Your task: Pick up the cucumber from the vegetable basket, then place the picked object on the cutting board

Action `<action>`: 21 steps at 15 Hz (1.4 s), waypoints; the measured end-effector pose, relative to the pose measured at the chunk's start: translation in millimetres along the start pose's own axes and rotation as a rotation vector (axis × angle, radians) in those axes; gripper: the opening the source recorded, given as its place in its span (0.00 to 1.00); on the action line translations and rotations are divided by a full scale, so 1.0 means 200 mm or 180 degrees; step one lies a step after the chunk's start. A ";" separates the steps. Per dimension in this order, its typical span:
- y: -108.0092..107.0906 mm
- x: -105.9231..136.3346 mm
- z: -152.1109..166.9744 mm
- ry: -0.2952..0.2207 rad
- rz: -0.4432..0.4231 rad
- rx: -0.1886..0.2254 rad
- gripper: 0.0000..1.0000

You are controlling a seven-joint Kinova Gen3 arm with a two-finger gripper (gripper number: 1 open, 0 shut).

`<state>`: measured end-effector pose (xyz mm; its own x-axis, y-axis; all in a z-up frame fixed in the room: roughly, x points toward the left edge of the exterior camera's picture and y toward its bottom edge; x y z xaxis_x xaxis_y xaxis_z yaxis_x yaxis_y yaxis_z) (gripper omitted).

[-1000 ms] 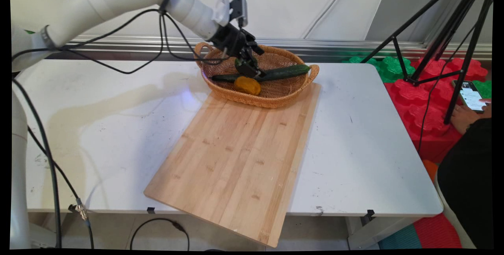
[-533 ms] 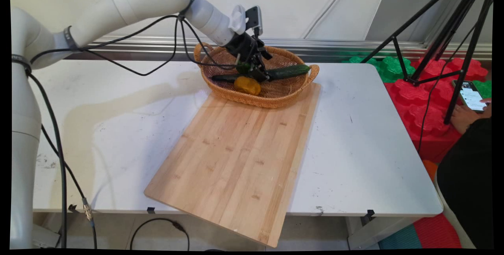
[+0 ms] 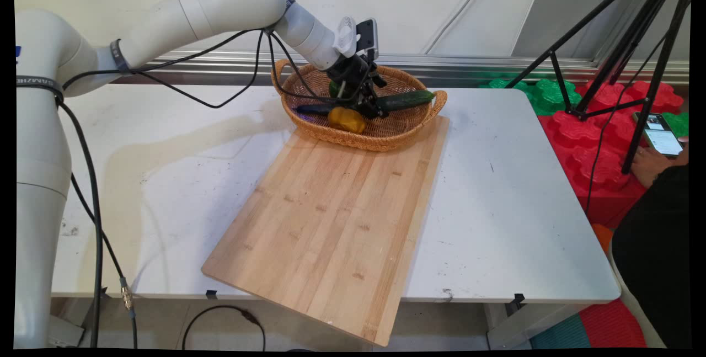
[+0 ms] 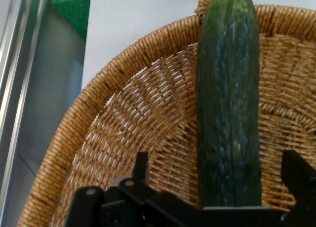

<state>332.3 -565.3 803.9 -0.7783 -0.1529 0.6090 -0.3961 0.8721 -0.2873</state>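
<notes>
A long dark green cucumber (image 3: 405, 100) lies across an oval wicker basket (image 3: 411, 128) at the table's far middle. My gripper (image 3: 370, 107) is down inside the basket over the cucumber's middle. In the hand view the cucumber (image 4: 228, 103) runs up between my two black fingers (image 4: 141, 164), which stand open on either side with a gap on each side. An orange-yellow vegetable (image 3: 346, 119) rests just in front of the gripper. A small green vegetable (image 3: 332, 88) shows behind the wrist.
A large bamboo cutting board (image 3: 336, 219) lies slanted from the basket to beyond the table's near edge. A black tripod (image 3: 634, 59) and red and green foam blocks (image 3: 584, 136) stand right of the table, where a person holds a phone (image 3: 662, 136).
The hand has travelled to the right along the cucumber and sunk lower into the basket. The basket, cucumber and orange-yellow vegetable have stayed where they were.
</notes>
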 end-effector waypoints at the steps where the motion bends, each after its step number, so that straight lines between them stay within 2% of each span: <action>1: 0.00 0.00 0.01 -0.0011 0.0023 0.0002 1.00; 3: 0.00 0.01 0.03 -0.0018 0.0051 0.0007 1.00; 4: 0.00 0.01 0.04 -0.0018 0.0058 0.0006 0.00; 14: 0.00 0.03 0.03 0.0016 0.0196 -0.0005 0.00; 21: 0.00 0.03 -0.18 0.0205 0.0221 0.0030 0.00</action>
<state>344.9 -549.3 833.0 -0.7712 -0.0618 0.6336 -0.3472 0.8751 -0.3372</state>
